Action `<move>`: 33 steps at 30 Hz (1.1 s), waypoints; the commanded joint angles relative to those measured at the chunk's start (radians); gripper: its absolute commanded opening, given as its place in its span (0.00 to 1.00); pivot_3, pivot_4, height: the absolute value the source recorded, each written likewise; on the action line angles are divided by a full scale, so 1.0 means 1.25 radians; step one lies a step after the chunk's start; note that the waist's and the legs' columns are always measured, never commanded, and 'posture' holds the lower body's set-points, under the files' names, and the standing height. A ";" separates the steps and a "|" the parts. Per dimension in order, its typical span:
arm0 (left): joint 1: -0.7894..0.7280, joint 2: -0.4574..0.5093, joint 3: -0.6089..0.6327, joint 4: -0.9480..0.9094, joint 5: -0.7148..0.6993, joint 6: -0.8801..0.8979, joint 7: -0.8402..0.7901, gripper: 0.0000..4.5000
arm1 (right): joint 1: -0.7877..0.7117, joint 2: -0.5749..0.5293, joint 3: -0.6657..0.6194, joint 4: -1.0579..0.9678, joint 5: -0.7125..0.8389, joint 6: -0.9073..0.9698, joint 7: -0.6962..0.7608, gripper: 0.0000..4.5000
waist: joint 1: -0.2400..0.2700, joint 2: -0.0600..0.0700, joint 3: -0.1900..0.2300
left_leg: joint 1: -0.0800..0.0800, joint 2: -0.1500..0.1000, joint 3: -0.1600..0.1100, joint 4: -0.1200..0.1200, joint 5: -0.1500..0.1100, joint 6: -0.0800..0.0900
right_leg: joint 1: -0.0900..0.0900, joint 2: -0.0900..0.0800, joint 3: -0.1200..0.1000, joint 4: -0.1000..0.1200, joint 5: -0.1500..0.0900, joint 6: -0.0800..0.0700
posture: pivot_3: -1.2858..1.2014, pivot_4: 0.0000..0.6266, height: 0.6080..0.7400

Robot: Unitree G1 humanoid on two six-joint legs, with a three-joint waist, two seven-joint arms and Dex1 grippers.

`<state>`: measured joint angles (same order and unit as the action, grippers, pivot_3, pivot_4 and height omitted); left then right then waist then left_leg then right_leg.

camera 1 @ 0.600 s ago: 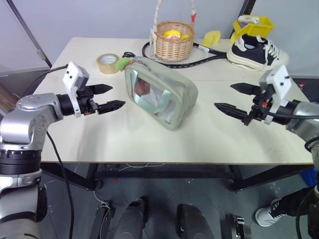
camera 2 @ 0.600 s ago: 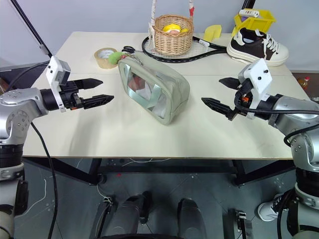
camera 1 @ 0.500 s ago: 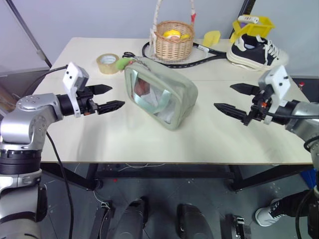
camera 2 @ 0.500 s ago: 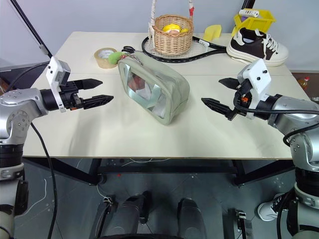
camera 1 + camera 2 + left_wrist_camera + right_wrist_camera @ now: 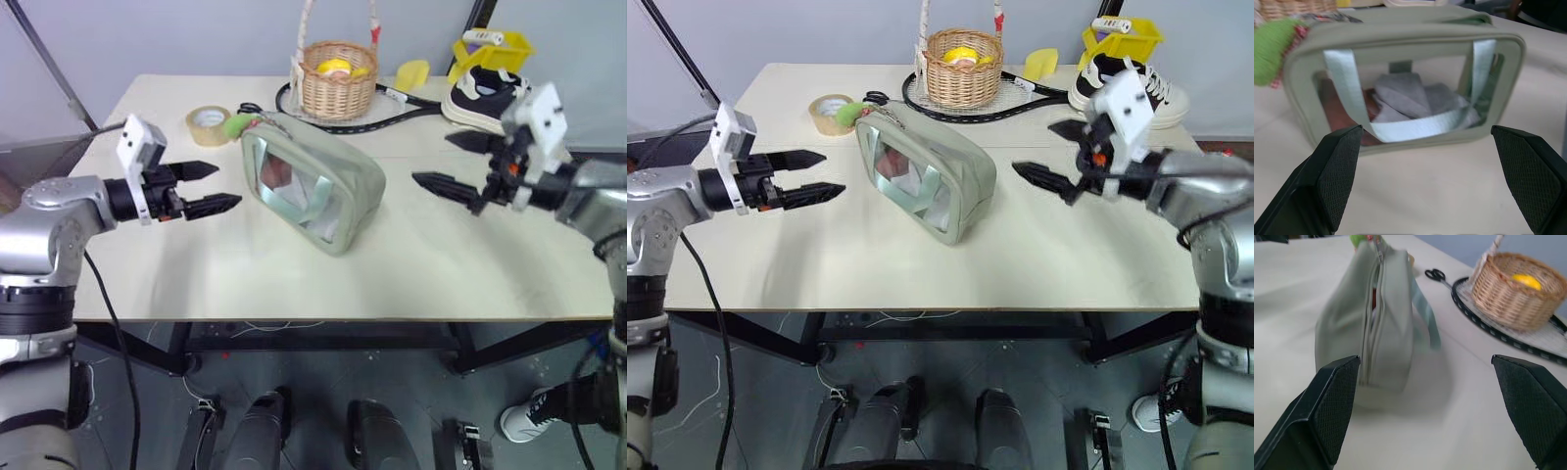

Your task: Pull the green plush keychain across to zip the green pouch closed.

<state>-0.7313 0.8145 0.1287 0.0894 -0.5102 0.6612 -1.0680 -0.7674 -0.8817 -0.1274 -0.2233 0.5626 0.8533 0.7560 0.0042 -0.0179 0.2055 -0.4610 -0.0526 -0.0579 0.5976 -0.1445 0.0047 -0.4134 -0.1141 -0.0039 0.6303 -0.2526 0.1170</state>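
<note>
So the pale sage-green boxy fabric pouch with the clear plastic window (image 5: 312, 191) sat upright in the middle of the cream table (image 5: 196, 264), window side turned toward the left arm. The small lime-green fuzzy plush keychain (image 5: 238, 124) was at the pouch's far end, near the roll of tan tape (image 5: 209, 123). From the head views the charm was plainly visible at the pouch's corner.

The left wrist view gave more: grey cloth and something reddish-brown through the window, plus the pale strap across it, though what the reddish thing was I couldn't tell. The right wrist view looked along the pouch's narrow end and showed the zip line running up it, blurry; only a bit of green peeked over the top there.

Left gripper (image 5: 210, 188) hung beside the pouch with its black fingers spread wide, holding nothing. Right gripper (image 5: 460, 166) was the same on the other side, fingers apart, well clear of the pouch.

At the back stood a woven wicker basket (image 5: 338, 81) with something yellow inside, lying on a black racket (image 5: 392, 106), and a dark sneaker (image 5: 480, 93) partly hidden behind the right hand.
</note>
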 commanded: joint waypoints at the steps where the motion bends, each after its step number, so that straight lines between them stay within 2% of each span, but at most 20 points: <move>1: -0.062 0.000 -0.007 0.015 0.002 -0.010 -0.009 0.99 | -0.156 0.039 0.091 0.053 -0.027 0.062 -0.010 1.00 | -0.004 0.000 0.000 | 0.000 0.000 0.000 0.000 0.000 0.000 | 0.000 0.000 0.000 0.000 0.000 0.000 | 0.52 0.24 0.88; 6: -0.131 0.001 -0.047 0.034 -0.019 0.031 -0.075 0.99 | -0.354 0.153 0.227 0.199 -0.071 0.143 0.007 1.00 | -0.017 0.000 0.000 | -0.001 0.000 0.000 0.000 0.001 -0.001 | -0.002 0.001 0.000 0.001 0.002 0.003 | 0.52 0.24 0.88; 11: -0.119 0.028 -0.051 0.028 -0.022 -0.007 -0.168 0.99 | -0.491 0.265 0.299 0.349 -0.115 0.168 0.020 1.00 | -0.020 0.000 0.000 | -0.003 -0.001 0.001 -0.002 0.001 -0.001 | -0.007 0.001 0.001 0.004 0.002 0.004 | 0.52 0.24 0.88; 15: -0.100 0.035 -0.033 0.026 -0.016 -0.020 -0.171 0.99 | -0.536 0.343 0.335 0.413 -0.150 0.165 0.023 1.00 | -0.020 0.000 0.000 | -0.004 -0.001 0.002 -0.001 0.003 -0.003 | -0.011 0.002 0.001 0.012 0.001 0.005 | 0.52 0.24 0.88; 21: -0.081 0.058 0.011 0.020 -0.021 -0.016 -0.135 0.99 | -0.551 0.416 0.403 0.484 -0.213 0.115 0.064 1.00 | -0.021 0.000 0.000 | -0.002 -0.001 0.000 -0.001 0.004 -0.006 | -0.011 0.004 0.001 0.017 0.002 0.004 | 0.52 0.24 0.88; 24: -0.063 0.063 0.042 0.010 -0.027 -0.002 -0.096 1.00 | -0.563 0.440 0.427 0.546 -0.253 0.081 0.075 0.81 | -0.021 0.000 0.000 | -0.002 0.000 0.000 -0.001 0.005 -0.006 | -0.011 0.005 0.001 0.017 0.002 0.004 | 0.52 0.24 0.88; 31: -0.003 0.069 0.066 -0.054 -0.050 0.016 -0.066 1.00 | -0.583 0.440 0.435 0.602 -0.298 0.049 0.140 0.01 | -0.021 0.000 0.000 | -0.002 0.000 0.000 -0.001 0.005 -0.007 | -0.012 0.006 0.001 0.017 0.002 0.004 | 0.52 0.24 0.88; 33: 0.000 0.068 0.065 -0.058 -0.053 0.018 -0.060 1.00 | -0.584 0.431 0.438 0.604 -0.312 0.036 0.166 0.01 | -0.021 0.000 0.000 | -0.002 0.000 0.000 -0.001 0.005 -0.007 | -0.011 0.006 0.001 0.017 0.002 0.004 | 0.52 0.24 0.88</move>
<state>-0.7216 0.8823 0.1781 0.0501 -0.5589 0.6858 -1.1507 -1.4612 -0.3330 0.4264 0.5476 0.1874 0.9265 0.9335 -0.0218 -0.0177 0.2057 -0.4632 -0.0523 -0.0583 0.5961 -0.1383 -0.0043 -0.4277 -0.1063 -0.0029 0.6514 -0.2504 0.1220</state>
